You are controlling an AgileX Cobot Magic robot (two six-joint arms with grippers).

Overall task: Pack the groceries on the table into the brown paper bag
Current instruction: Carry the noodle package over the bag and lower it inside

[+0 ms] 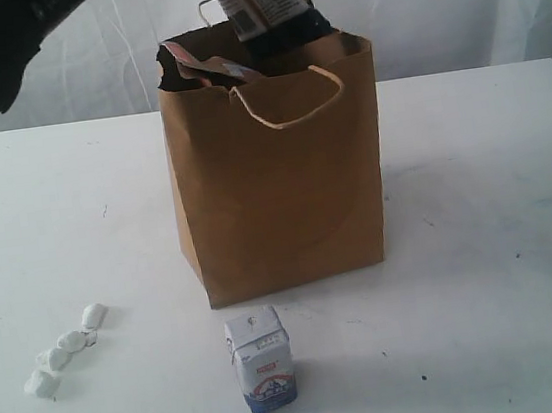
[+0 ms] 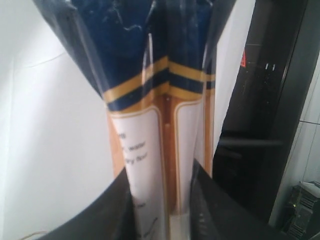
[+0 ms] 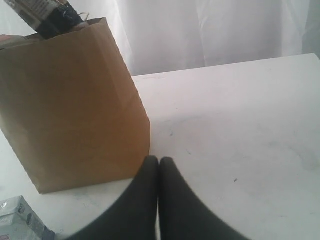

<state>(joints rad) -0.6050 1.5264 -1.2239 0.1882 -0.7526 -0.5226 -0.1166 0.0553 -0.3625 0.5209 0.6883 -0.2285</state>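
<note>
long noodle packet (image 1: 261,2), top centre, poking from brown paper bag (image 1: 280,196), clamped by left gripper (image 2: 162,184); right gripper (image 3: 159,162) clenched, empty

Paper bag (image 1: 277,176) upright on the table (image 1: 502,239), centre; noodle packet (image 1: 261,2) tilted, lower end in the bag's mouth, right side; pouch (image 1: 209,69) in the mouth, left side. Carton (image 1: 262,359) upright just before the bag; wrapped sweets (image 1: 62,349) in a row, well left of the carton
</note>
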